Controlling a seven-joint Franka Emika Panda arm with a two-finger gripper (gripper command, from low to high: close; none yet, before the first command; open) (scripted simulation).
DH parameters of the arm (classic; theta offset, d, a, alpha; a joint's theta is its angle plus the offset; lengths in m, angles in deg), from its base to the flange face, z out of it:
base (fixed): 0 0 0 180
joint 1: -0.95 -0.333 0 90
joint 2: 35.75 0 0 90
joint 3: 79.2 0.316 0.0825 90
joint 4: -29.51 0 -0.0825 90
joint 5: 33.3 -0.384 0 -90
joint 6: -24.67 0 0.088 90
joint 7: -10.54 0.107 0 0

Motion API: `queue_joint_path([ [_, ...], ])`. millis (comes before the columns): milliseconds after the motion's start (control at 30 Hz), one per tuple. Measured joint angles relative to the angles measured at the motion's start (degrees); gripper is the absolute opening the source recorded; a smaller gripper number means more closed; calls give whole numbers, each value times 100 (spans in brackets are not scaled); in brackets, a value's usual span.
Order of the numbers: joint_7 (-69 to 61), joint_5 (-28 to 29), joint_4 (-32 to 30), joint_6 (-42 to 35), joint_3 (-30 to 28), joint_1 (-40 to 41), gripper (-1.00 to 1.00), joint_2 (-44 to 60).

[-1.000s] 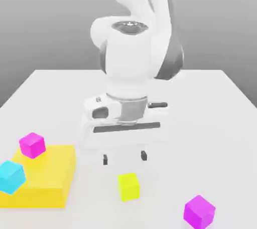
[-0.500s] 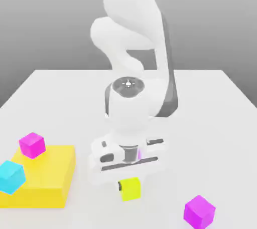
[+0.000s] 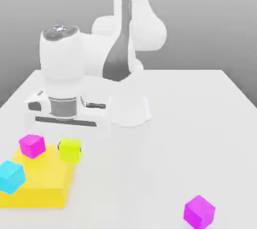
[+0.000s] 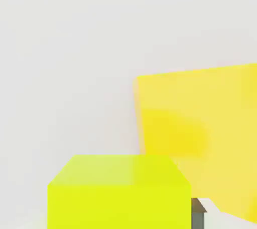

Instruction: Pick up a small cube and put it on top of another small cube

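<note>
While the white Panda arm leans toward the exterior view's left, its fingers (image 3: pixel 70 148) pinch the small lime-yellow cube (image 3: pixel 70 150) from two opposite sides, a dark fingertip (image 3: pixel 59 146) showing at the cube's edge on the exterior view's left. The cube hangs clear of the desk (image 3: pixel 190 123), raised over the corner of the large flat yellow block (image 3: pixel 47 183) that lies nearest the arm. A faint shadow falls on the block beneath it. In the hand view the same cube (image 4: pixel 119 193) sits close before the camera, with one grey fingertip (image 4: pixel 198 212) peeping out beside it and the yellow block's top face (image 4: pixel 201 133) spread out beyond.

On the yellow block rests a magenta cube (image 3: pixel 32 145), near the block's far edge and just beside the held cube, on the exterior view's left of it; whether the two touch cannot be told. A cyan cube (image 3: pixel 10 176) lies at the block's edge on the exterior view's left, tilted and hanging partly over the side. A second magenta cube (image 3: pixel 199 212) stands alone on the white desk, well apart from the others, toward the exterior view's lower right.
</note>
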State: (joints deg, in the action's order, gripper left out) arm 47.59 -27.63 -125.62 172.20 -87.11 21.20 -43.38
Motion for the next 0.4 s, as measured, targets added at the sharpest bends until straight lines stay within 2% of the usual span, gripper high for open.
queue_joint_path([
  [133, 145, -52, 141, -628, -519, 595, -100, -508],
  [300, -25, -334, 5, 250, -692, 653, -100, 247],
  [333, -47, -361, -13, 367, -702, 645, 100, 348],
  [400, -47, -361, -13, 366, -702, 645, 100, 348],
])
